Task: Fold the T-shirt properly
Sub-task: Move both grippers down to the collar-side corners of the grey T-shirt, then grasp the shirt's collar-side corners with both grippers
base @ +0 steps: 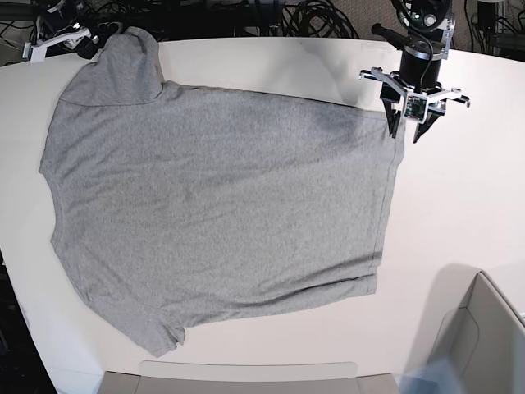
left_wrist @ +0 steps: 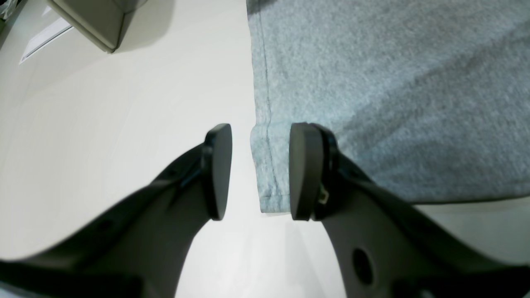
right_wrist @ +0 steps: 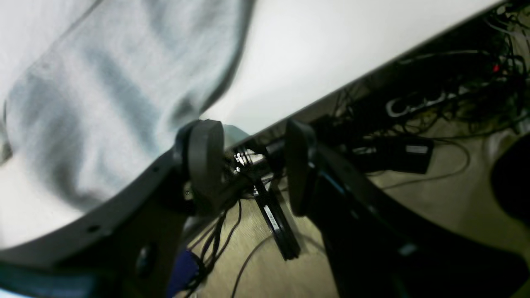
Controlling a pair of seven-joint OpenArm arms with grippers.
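The left end effector [left_wrist: 258,169] stands part open, straddling the shirt's [left_wrist: 372,82] hem corner; the right end effector [right_wrist: 248,165] is part open, holding nothing, beyond the table [right_wrist: 331,49] edge. Closing too shallow could pinch one layer only, and the corner would slip.

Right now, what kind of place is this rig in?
Probably a robotics lab or test bench, not a home. A grey T-shirt lies spread on a bare white table, tangled cables crowd its far edge, and more wiring and a power strip sit on the floor.
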